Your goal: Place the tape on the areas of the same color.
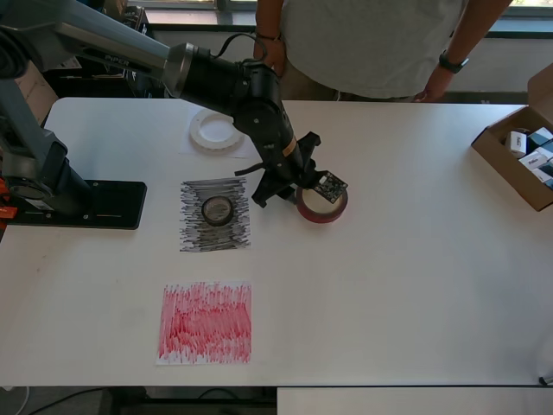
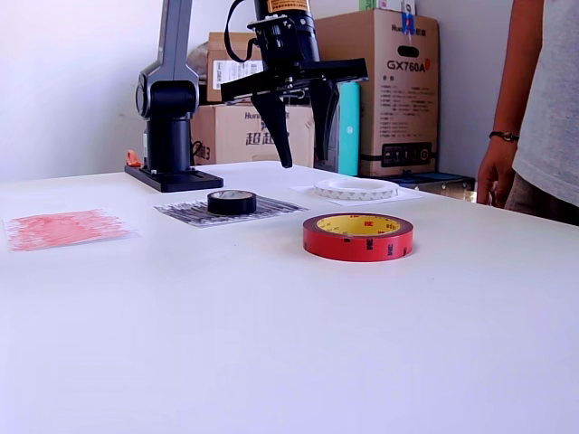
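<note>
The small black tape roll point(image 1: 218, 210) point(image 2: 232, 202) lies on the black-scribbled sheet point(image 1: 194, 233) point(image 2: 185, 212). A wide white ring point(image 1: 216, 131) point(image 2: 355, 189) rests on the plain white sheet point(image 1: 192, 150) point(image 2: 409, 194). The dark-red roll point(image 1: 321, 207) point(image 2: 358, 236) with a yellowish core lies on the bare table, to the overhead view's right of the black sheet. My gripper point(image 1: 283, 192) point(image 2: 304, 161) hangs open and holds nothing. It is above the table between the black roll and the red roll, beside the red roll's rim. Nothing lies on the red-scribbled sheet point(image 1: 206, 322) point(image 2: 63, 228).
A brown carton point(image 1: 505, 164) of small blue-and-white boxes sits at the overhead view's right table edge. A person point(image 1: 371, 39) point(image 2: 543, 108) stands at the far side. The arm's base point(image 1: 82, 203) point(image 2: 172, 172) is at the left, and cardboard boxes point(image 2: 389, 81) are stacked behind.
</note>
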`<control>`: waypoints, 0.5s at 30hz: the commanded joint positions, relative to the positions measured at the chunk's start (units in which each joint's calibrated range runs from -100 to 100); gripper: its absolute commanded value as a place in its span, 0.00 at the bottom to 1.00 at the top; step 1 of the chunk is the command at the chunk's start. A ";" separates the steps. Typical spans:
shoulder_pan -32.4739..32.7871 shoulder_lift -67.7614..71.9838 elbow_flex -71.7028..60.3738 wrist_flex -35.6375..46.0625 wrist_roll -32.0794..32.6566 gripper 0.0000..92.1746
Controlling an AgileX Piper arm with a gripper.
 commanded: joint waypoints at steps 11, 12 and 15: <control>0.08 4.30 -2.79 -0.68 3.60 0.47; 0.00 4.96 -3.52 -0.68 3.76 0.47; -0.08 6.55 -5.51 -0.68 4.42 0.47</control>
